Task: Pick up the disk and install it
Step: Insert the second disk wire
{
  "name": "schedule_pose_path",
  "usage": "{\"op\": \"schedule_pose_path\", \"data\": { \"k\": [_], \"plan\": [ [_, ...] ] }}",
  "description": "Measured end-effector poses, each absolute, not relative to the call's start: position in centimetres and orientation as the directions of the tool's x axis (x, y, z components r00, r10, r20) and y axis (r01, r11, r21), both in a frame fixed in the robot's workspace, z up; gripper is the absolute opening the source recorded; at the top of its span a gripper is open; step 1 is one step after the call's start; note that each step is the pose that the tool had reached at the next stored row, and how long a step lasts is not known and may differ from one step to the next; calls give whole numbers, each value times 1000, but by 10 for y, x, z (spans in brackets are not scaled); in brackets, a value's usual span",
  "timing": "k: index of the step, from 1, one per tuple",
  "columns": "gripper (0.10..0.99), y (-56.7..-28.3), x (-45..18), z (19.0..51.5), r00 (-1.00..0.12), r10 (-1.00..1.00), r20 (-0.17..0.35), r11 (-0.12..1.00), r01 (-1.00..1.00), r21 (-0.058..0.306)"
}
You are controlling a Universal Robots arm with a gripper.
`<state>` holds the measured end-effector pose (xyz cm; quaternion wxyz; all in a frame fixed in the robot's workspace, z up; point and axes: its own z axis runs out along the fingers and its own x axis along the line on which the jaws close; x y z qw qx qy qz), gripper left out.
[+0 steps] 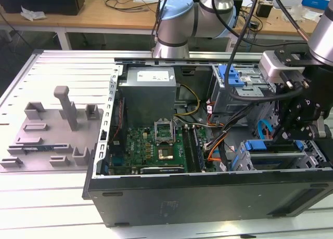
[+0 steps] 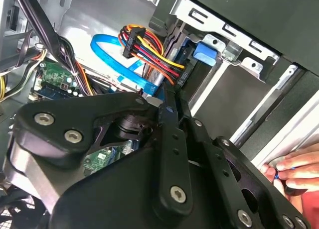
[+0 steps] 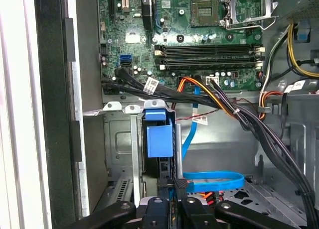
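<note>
The white slatted work table [image 1: 62,67] carries everything, and the open black computer case [image 1: 208,195] lying on its side serves as the landmark. Behind the case, a wooden bench [image 1: 104,13] runs across the back of the room, strewn with cables and boxes. On the table toward the exterior view's left of the case sits a grey fixture plate [image 1: 47,140] with upright blocks. Inside the case, the grey power-supply box [image 1: 148,93] stands at the far wall, with the green motherboard [image 1: 151,145] on the floor in front of it. The robot arm [image 1: 179,21] rises from behind the case and reaches over its end at the exterior view's right. There the gripper [image 1: 291,127] hangs just above the drive cage at the case's near corner, where the disk [image 1: 276,151] sits in the cage, its blue carrier frame showing on top. In both wrist views the black fingers [image 3: 178,186] are nearly closed, with something thin between them, just beside the blue latch. A person's hand [image 2: 299,171] rests at the case's outer edge in the second wrist view.
</note>
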<state>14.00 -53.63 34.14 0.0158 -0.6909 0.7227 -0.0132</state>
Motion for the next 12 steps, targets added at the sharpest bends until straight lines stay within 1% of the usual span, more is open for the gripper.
{"op": "schedule_pose_path", "data": {
  "k": [7,9,12],
  "plan": [
    [161,-536,140,338,-32,-999,-6,32,-999,-41],
    [298,-536,140,347,-31,-999,-5,32,-999,-41],
    [298,-536,140,358,-31,-999,-5,32,-999,-41]
  ]
}}
